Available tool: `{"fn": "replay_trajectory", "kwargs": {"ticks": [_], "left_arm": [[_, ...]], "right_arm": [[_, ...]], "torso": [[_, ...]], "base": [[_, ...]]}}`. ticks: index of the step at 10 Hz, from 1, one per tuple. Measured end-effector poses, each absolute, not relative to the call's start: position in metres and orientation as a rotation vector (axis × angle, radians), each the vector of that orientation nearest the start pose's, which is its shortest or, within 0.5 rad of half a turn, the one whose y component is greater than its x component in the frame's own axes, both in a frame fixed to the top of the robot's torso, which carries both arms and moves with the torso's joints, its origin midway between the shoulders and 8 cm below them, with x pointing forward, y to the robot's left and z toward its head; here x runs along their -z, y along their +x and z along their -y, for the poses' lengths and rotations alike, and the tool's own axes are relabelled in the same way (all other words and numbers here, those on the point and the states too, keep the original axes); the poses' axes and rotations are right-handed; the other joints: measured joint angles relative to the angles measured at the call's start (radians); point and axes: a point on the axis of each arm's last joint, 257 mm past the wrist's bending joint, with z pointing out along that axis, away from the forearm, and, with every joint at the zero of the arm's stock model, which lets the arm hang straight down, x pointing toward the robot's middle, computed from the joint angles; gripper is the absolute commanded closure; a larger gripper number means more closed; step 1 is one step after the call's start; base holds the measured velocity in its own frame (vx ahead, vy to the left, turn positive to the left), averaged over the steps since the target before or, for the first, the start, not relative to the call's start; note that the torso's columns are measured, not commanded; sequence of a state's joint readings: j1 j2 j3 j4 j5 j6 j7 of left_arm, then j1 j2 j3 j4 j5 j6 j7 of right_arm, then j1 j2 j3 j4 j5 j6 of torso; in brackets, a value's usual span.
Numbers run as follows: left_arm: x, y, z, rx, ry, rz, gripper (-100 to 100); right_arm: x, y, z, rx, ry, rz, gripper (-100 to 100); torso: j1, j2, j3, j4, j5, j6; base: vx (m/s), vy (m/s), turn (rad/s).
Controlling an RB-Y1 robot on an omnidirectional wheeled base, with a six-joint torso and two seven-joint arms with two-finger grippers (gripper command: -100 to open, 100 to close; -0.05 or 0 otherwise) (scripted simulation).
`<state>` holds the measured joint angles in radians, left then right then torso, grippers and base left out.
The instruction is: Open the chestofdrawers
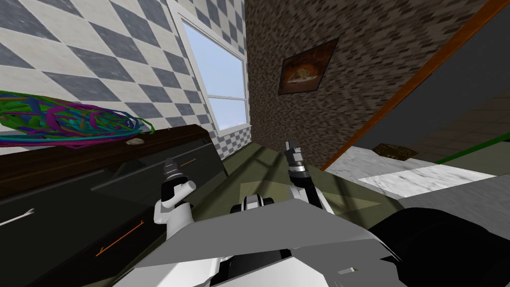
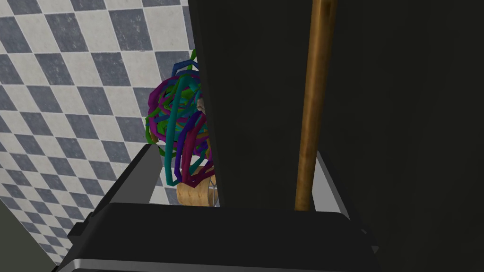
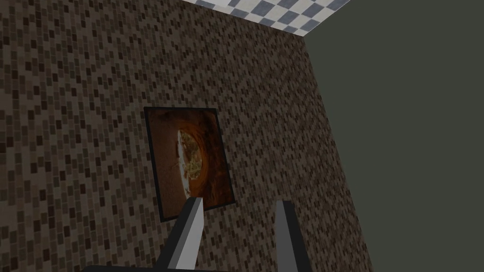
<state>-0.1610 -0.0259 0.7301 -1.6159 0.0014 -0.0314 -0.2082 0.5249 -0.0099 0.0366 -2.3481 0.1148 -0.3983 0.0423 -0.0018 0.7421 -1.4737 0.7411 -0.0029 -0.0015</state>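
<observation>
Space separates the left jaws, which stand released and spread wide around the slim brown handle of a drawer. The bar runs lengthwise between them, close beside one and well apart from the other, and whether it touches the near one cannot be told. Behind the handle lies the flat, very dark front of the chest of drawers, and one edge of that dark front also falls between the jaws. Past this edge, on the chest's top surface, sits a tangle of blue, green, teal and purple strands with a tan cylinder beside it. From the head camera the left arm reaches to the chest's upper drawer, at the end nearest the window, beside that drawer's orange-brown handle. A second handle of the same colour marks a lower drawer, and all the drawer fronts lie flush. The chest stands along the grey-and-white chequered wall, to the robot's left, on the olive floor. The right arm is raised over that floor, well apart from the chest, and the right jaws are parted with nothing between them.
</observation>
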Motion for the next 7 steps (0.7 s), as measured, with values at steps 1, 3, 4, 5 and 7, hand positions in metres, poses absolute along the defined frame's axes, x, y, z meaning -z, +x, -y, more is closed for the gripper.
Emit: {"fn": "replay_trajectory", "kwargs": {"ticks": [1, 3, 4, 5, 7], "left_arm": [[0.1396, 0.4591, -0.5583, 0.651, -1.275, -0.656, -100], [0.1427, 0.4591, -0.5580, 0.652, -1.282, -0.658, 0], [0.1435, 0.4592, -0.5578, 0.652, -1.284, -0.659, 0], [0.1440, 0.4593, -0.5577, 0.652, -1.285, -0.660, 0], [0.1447, 0.4593, -0.5575, 0.652, -1.286, -0.660, 0]], "right_arm": [[-0.0257, 0.3489, 0.2580, -1.200, 0.612, -0.733, 0], [-0.0257, 0.3489, 0.2580, -1.200, 0.612, -0.733, 0], [-0.0257, 0.3489, 0.2580, -1.200, 0.612, -0.733, 0], [-0.0257, 0.3489, 0.2580, -1.200, 0.612, -0.733, 0], [-0.0257, 0.3489, 0.2580, -1.200, 0.612, -0.733, 0]], "torso": [[0.001, -0.001, -0.001, 0.000, -0.001, -0.004], [0.001, -0.003, -0.002, -0.001, 0.001, 0.000], [0.001, -0.003, -0.002, -0.002, 0.002, 0.001], [0.001, -0.003, -0.002, -0.002, 0.002, 0.001], [0.001, -0.004, -0.002, -0.003, 0.002, 0.001]], "base": [[-0.006, -0.007, -0.004], [0.000, 0.000, 0.000], [0.000, 0.000, 0.000], [0.000, 0.000, 0.000], [0.000, 0.000, 0.000]]}}
